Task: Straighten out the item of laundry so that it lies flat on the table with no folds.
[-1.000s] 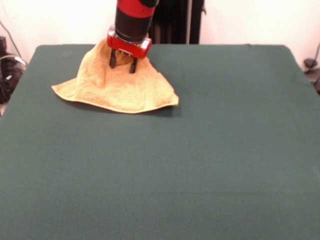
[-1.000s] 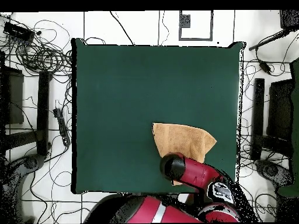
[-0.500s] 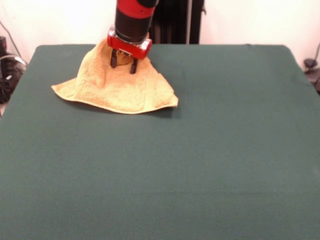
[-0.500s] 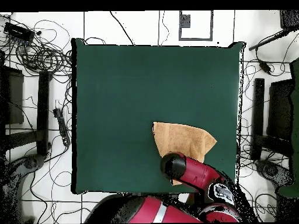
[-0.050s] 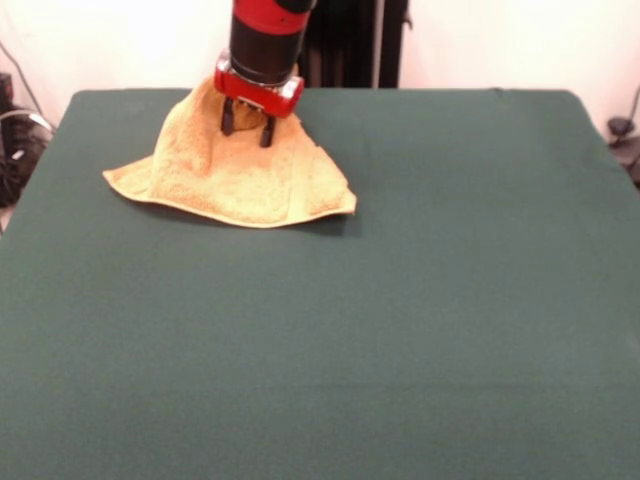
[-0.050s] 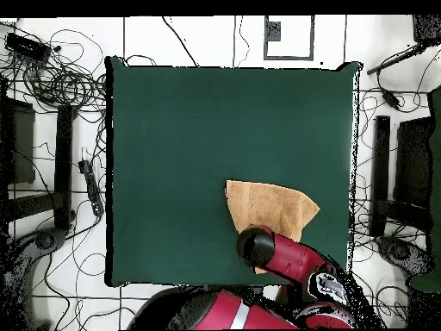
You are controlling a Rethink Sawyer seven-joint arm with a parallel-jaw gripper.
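The pincer has its two dark fingers apart, tips pressed into the towel, which lies heaped at the far left of the bench. To do this well, it seems best to nip one layer only at the raised peak, lift just enough to free the fold, then draw towards the bare cloth on the right and lay it down slowly. The towel spreads like a fan: its long hemmed edge runs left to right on the near side, its peak points far, under the pincer
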